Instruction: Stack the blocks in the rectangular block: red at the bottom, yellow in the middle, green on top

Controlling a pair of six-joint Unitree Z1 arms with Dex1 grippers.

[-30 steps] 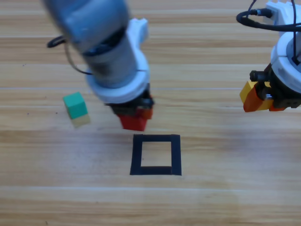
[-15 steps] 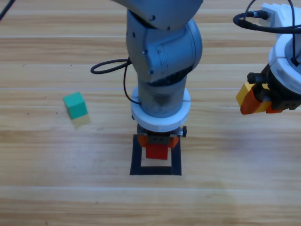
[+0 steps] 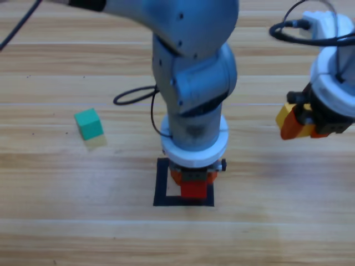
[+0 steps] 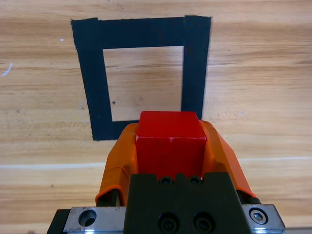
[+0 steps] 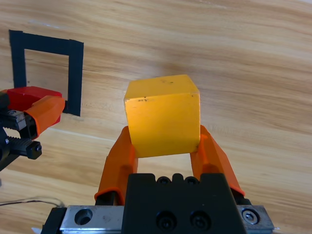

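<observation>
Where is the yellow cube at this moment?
The yellow cube is held between the jaws of the right gripper, above the table at the right side of the high view, well away from the black tape square.

Left gripper point(image 4: 169, 146) clamping red cube point(image 4: 169, 141) — black tape square point(image 4: 141, 75) beyond, wooden table point(image 4: 263, 73)

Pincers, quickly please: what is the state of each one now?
Left pincer: closed on the red cube, over the black tape square.
Right pincer: closed on the yellow cube, held off to the right.
</observation>
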